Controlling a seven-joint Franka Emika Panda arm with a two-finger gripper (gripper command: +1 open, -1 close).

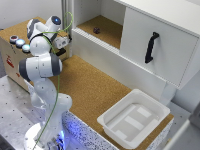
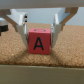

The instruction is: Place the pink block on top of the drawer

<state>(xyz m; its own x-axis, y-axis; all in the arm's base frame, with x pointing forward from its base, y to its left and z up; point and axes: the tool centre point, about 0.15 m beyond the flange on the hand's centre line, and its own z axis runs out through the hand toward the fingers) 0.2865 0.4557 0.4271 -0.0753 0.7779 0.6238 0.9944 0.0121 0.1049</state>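
In the wrist view a pink-red block [image 2: 39,42] marked with a black letter A sits between my gripper's two fingers [image 2: 22,31], which press on its sides. It hangs above a cork surface, beside a white edge. In the exterior view my gripper [image 1: 63,42] is at the exterior view's left, next to the white ledge, and the block in it is too small to make out. The white drawer unit [image 1: 160,35] with a black handle [image 1: 151,47] stands at the upper right.
A small dark purple lump [image 1: 96,30] lies on the raised cork shelf [image 1: 107,30] behind the white ledge. Three round coloured buttons [image 1: 20,43] sit on a wooden box at the left. A white bin [image 1: 135,120] stands at the cork table's front right.
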